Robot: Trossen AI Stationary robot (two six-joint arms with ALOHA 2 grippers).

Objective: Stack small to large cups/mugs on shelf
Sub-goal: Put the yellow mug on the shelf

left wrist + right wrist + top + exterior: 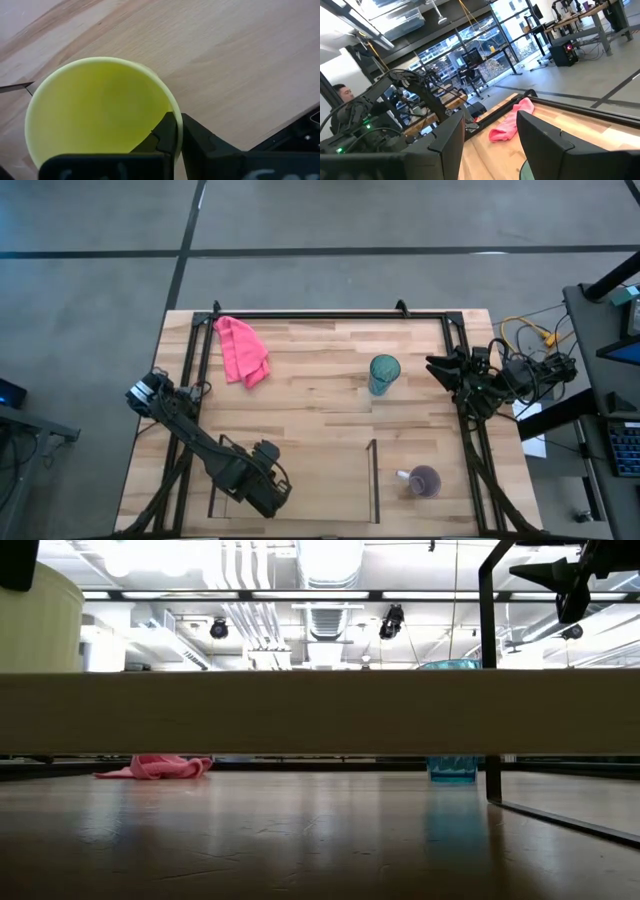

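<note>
Nearest the lens, in the left wrist view, we see the small yellow mug [100, 110] from above, its rim pinched between the two dark fingers [167, 132] of the left gripper [177, 137], one finger inside the wall and one outside. So the left gripper is clamped on the yellow mug. In the high view this gripper [268, 485] sits at the near left of the light wood table [320, 450], over the low shelf with thin dark side panels [372, 480]; the arm hides the mug there, so we cannot tell whether it rests on the shelf base or hangs just above it.

To the right, just outside the shelf's right panel, the purple mug with a handle [424, 480] stands upright near the table's near edge. Farther back and slightly left of it, the translucent teal tumbler [384, 374] stands upright, well apart from both mugs; the low view shows its base [452, 768] on the wood.

The crumpled pink cloth [241, 350] lies at the far left, close to the black metal rail frame [330, 314].

The right gripper [440, 368] waits at the table's right edge, raised, pointing left toward the tumbler. Its own view shows its fingers [542, 137] spread apart with nothing between them.
</note>
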